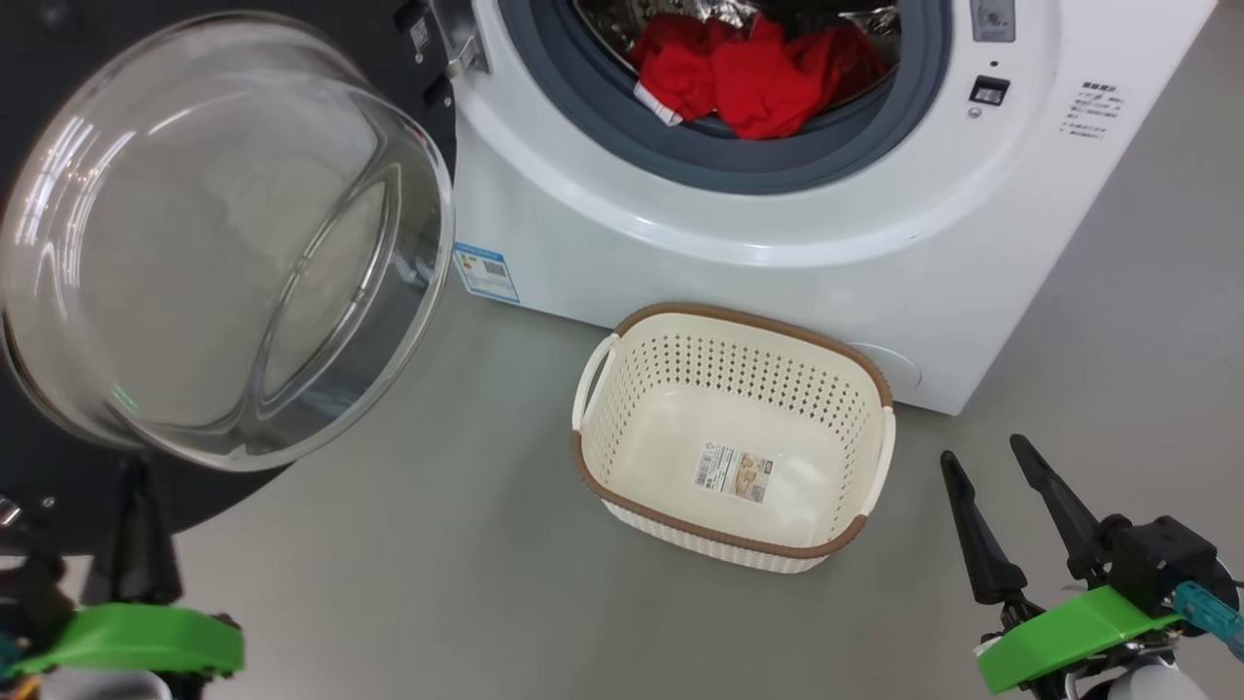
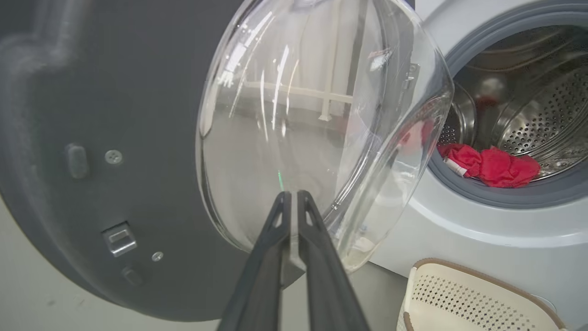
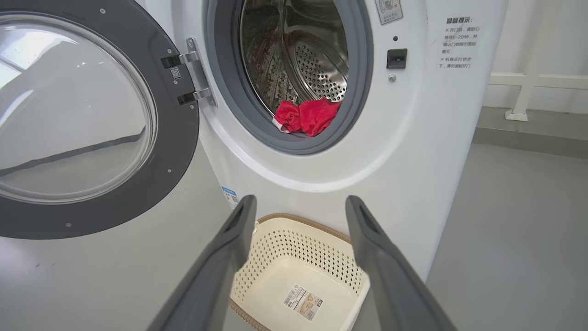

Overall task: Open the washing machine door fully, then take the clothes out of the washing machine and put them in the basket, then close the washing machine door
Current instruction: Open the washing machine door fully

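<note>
Clothes (image 1: 758, 78) of bright red fabric with a strip of white trim lie bunched at the front lip of the steel perforated drum (image 3: 317, 69), resting against the grey rubber ring (image 1: 739, 160) inside the big white front-loading washing machine (image 1: 680, 253). The large round washing machine door (image 1: 224, 243), with its wide black rim and clear bulging glass bowl, stands swung wide open on its metal hinge (image 3: 195, 73) to the robot's left, with the bowl side turned outward towards the robot.

On the grey floor (image 1: 437, 544), just in front of the machine's lower front panel, sits the small cream-white perforated plastic basket (image 1: 739, 321) with a brown woven-look rim. It holds nothing but a paper label (image 1: 734, 472) stuck to its bottom. A small blue label (image 1: 483, 272) shows low on the machine's front, beside the door.

The left gripper (image 2: 292, 195) points at the lower part of the glass bowl. Its jaws are drawn almost together, with only a thin slit between them, and hold nothing. Whether the tips touch the glass cannot be told.

The right gripper (image 1: 982, 449) hangs to the right of the basket, near it but apart, its jaws spread wide and holding nothing. In the right wrist view the basket lies between and beyond its two dark fingers (image 3: 229, 248).
</note>
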Controlling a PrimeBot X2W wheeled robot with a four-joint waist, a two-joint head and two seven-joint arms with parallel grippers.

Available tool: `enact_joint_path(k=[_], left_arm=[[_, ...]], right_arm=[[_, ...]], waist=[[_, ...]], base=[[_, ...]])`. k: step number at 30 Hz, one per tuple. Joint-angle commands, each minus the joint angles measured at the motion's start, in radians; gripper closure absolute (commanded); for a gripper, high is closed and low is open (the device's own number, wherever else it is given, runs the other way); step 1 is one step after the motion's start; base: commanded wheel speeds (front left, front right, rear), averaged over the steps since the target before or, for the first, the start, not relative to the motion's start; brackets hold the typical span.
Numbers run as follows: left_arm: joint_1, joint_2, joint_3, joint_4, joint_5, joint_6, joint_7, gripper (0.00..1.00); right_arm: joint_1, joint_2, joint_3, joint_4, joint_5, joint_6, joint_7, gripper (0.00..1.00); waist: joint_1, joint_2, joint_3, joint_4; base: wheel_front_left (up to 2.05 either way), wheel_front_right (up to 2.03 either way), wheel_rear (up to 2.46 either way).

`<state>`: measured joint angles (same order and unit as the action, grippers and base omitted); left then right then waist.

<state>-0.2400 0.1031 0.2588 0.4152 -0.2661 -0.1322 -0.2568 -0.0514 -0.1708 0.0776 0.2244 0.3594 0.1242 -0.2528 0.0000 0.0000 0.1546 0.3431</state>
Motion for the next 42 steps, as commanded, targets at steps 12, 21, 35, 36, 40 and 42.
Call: enact_joint_path(k=[12,21,35,36,40,42], left_arm=[[0.102,0.038,-0.143,-0.151,-0.06,0.002,-0.005,0.0],[0.145,0.066,-0.246,-0.235,-0.08,0.002,-0.005,0.0],[0.17,0.068,-0.325,-0.309,-0.103,0.002,-0.005,0.0],[0.171,0.069,-0.33,-0.311,-0.106,0.002,-0.005,0.0],[0.172,0.066,-0.34,-0.317,-0.108,0.002,-0.005,0.0],[0.173,0.064,-0.34,-0.318,-0.109,0.002,-0.005,0.0]], right_arm=[[0.054,0.015,-0.046,-0.04,0.008,0.007,-0.009,0.0],[0.061,0.028,-0.118,-0.061,0.003,0.007,-0.009,0.0],[0.066,0.055,-0.176,-0.084,0.002,0.007,-0.009,0.0],[0.068,0.056,-0.178,-0.084,0.002,0.007,-0.009,0.0],[0.073,0.059,-0.184,-0.088,0.004,0.007,-0.009,0.0],[0.075,0.059,-0.187,-0.089,0.005,0.007,-0.009,0.0]], waist=[[0.0,0.0,-0.042,-0.067],[0.0,0.0,-0.031,-0.138],[0.0,0.0,-0.023,-0.273],[0.0,0.0,-0.024,-0.28],[0.0,0.0,-0.025,-0.303],[0.0,0.0,-0.025,-0.309]], base=[[0.0,0.0,0.0],[0.0,0.0,0.0],[0.0,0.0,0.0],[0.0,0.0,0.0],[0.0,0.0,0.0],[0.0,0.0,0.0]])
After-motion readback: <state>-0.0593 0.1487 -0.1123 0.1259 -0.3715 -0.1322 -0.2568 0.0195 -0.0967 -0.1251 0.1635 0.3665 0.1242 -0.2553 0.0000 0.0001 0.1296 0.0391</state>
